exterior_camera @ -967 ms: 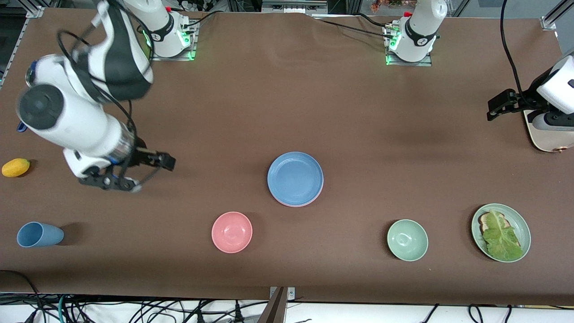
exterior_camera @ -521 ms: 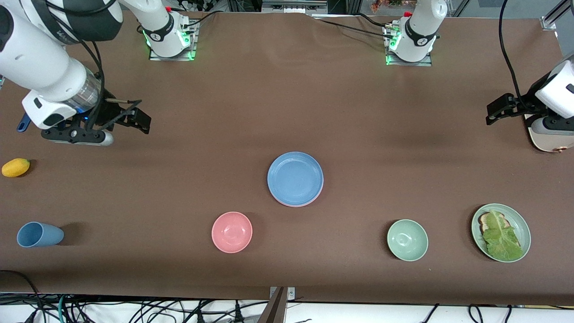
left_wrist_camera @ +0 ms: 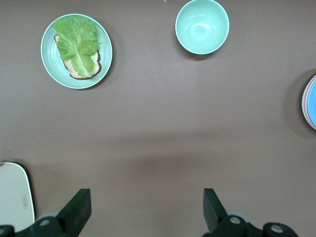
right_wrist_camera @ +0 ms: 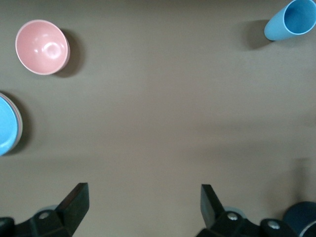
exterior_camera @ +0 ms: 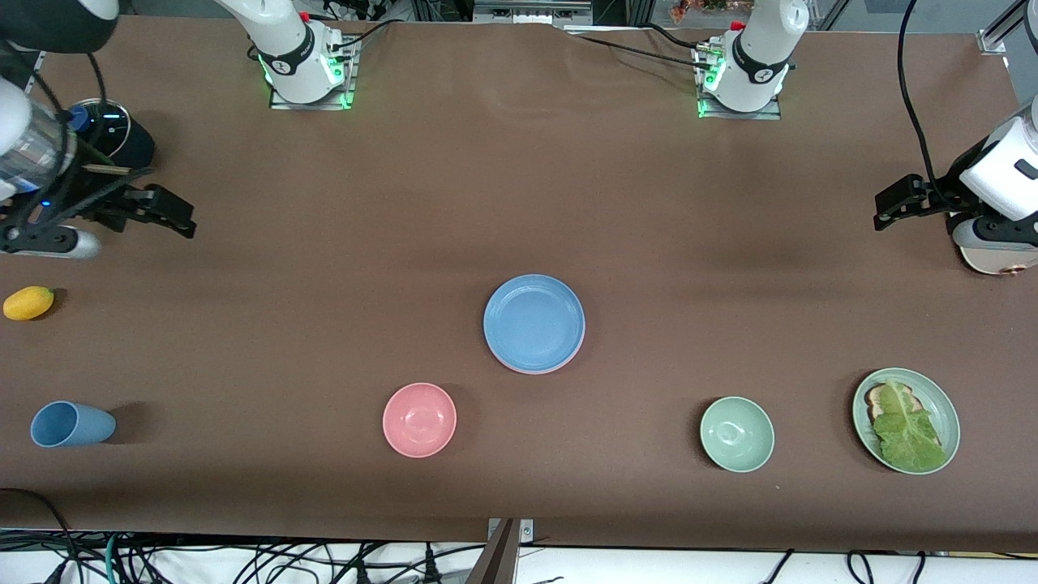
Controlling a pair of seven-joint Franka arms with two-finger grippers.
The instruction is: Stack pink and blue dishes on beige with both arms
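The light blue plate [exterior_camera: 534,323] lies on top of a stack in the middle of the table. The pink plate's rim [exterior_camera: 559,365] peeks out beneath it. The beige plate is almost hidden; only a thin pale edge [left_wrist_camera: 302,103] shows under the stack in the left wrist view. My right gripper [exterior_camera: 180,217] hangs open and empty over bare table at the right arm's end, well away from the stack. My left gripper [exterior_camera: 885,204] also hangs open and empty, over bare table at the left arm's end. In both wrist views, right [right_wrist_camera: 143,195] and left [left_wrist_camera: 146,197], only tablecloth shows between the fingers.
A pink bowl [exterior_camera: 419,419], a green bowl [exterior_camera: 736,434] and a green plate with lettuce [exterior_camera: 906,420] sit nearer the front camera. A blue cup [exterior_camera: 71,424], a yellow fruit [exterior_camera: 28,302] and a black round object [exterior_camera: 113,134] are at the right arm's end. A cream board [exterior_camera: 993,258] lies under the left arm.
My right arm has swung away from the stack toward its end of the table, gripper still open. The left gripper has barely shifted. The plates have not moved.
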